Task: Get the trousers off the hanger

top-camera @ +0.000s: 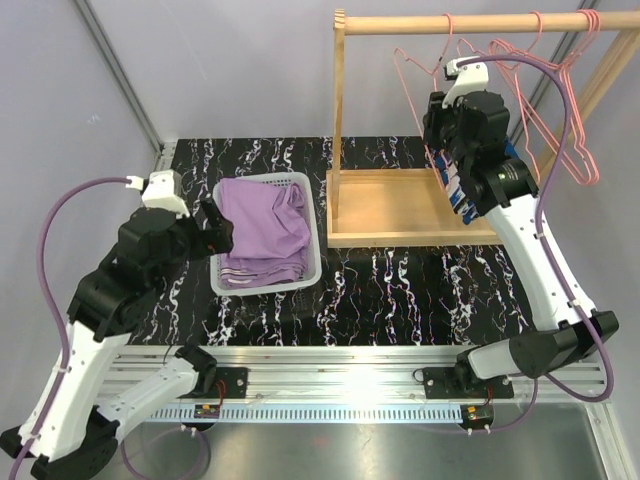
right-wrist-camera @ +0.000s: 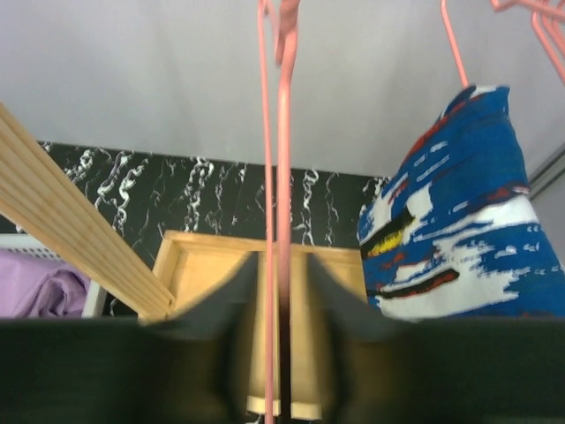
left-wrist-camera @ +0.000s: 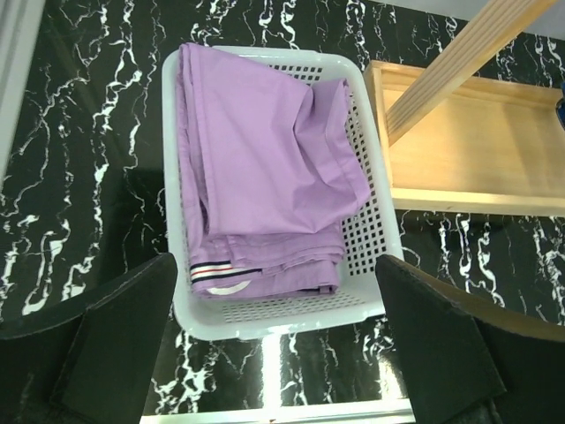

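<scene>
Overall layout: a black table (top-camera: 400, 290) veined with white, with both arms rising from its near edge, a basket left of centre and a wooden rack right of centre.
Wooden rack (top-camera: 338, 130): an upright post, a rail (top-camera: 450, 22) running from its top to the right, and a shallow base tray (top-camera: 400, 205) resting on the table.
Right arm (top-camera: 540, 260): reaches up and back to the hangers under the rail, above the base tray.
Left arm (top-camera: 110, 290): bent low at the left, with its wrist pointing toward the basket.
Basket (top-camera: 265, 285): white and perforated, standing beside the base tray on its left.
Lilac trousers (left-wrist-camera: 265, 150): folded inside the basket and filling most of it, with the striped waistband (left-wrist-camera: 212, 269) toward the near wall.
Patterned trousers (right-wrist-camera: 459, 221): deep blue with white, red and black streaks. They hang from a pink hook (right-wrist-camera: 450, 44) under the rail, just right of the right gripper in the wrist view. In the top view they are mostly hidden behind that gripper.
Left gripper (left-wrist-camera: 282, 353): fingers spread wide, holding nothing, hovering by the basket's left rim.
Right gripper (right-wrist-camera: 282, 274): one finger on either side of a pink wire hanger (right-wrist-camera: 284, 177) that runs straight up between them. The gap is narrow, and I cannot tell whether the pads press on the wire.
Other hangers (top-camera: 570, 140): bare pink wire, hooked near the rail's right end.
</scene>
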You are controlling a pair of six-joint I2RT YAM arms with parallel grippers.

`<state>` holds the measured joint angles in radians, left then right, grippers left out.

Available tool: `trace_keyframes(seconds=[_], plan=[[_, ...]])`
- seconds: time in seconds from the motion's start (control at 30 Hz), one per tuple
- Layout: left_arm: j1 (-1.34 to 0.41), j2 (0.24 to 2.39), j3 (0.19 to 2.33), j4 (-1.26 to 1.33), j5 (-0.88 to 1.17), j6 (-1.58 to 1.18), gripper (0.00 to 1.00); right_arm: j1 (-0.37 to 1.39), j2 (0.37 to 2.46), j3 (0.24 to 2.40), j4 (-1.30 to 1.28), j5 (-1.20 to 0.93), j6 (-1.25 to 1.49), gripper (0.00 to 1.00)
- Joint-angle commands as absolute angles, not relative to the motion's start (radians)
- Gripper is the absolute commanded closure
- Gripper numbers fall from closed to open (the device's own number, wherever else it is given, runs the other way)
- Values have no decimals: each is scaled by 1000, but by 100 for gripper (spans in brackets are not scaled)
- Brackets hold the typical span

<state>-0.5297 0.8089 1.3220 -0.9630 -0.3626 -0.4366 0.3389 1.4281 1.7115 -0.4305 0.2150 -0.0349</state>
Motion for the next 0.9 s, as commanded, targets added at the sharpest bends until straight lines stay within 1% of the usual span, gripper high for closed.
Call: trace_keyframes(seconds=[0.0,0.03,0.07,0.17,0.2,0.23,0.33,0.37,0.5,0.6,0.63,0.7,0.73,0.77,0.87], plan=[[-532,755,1302,-962,-324,-367,1,344,1347,1678,-386,198,-6,53],[-534,747,1295,-956,-315,-350,1,342,1338,1689,-428,198,-6,46],[-534,735,1289,-953,-304,-342,1,342,1329,1697,-455,202,-6,33],[-534,686,1250,-933,-319,-324,1,341,1293,1765,-621,224,-15,12],[-532,677,1243,-934,-327,-321,1,342,1281,1791,-680,242,-18,1],[-534,655,1230,-936,-331,-315,1,341,1278,1851,-807,248,-18,1],[-532,632,1210,-943,-345,-307,1,327,1255,1916,-980,285,-6,1],[-534,627,1207,-951,-347,-307,1,324,1241,1916,-998,290,-6,1],[-534,611,1195,-960,-334,-310,1,273,1157,1885,-973,374,40,1],[-534,592,1181,-956,-304,-313,1,226,1144,1852,-884,434,44,0],[-534,588,1177,-956,-298,-311,1,183,1150,1852,-841,443,40,1],[-534,571,1160,-954,-293,-308,1,132,1204,1882,-833,427,35,0],[-532,563,1154,-953,-293,-307,1,68,1233,1937,-856,390,37,1],[-534,557,1149,-953,-291,-308,1,46,1296,1966,-870,292,37,0],[-534,535,1129,-943,-273,-313,1,19,1406,2037,-893,239,12,1]])
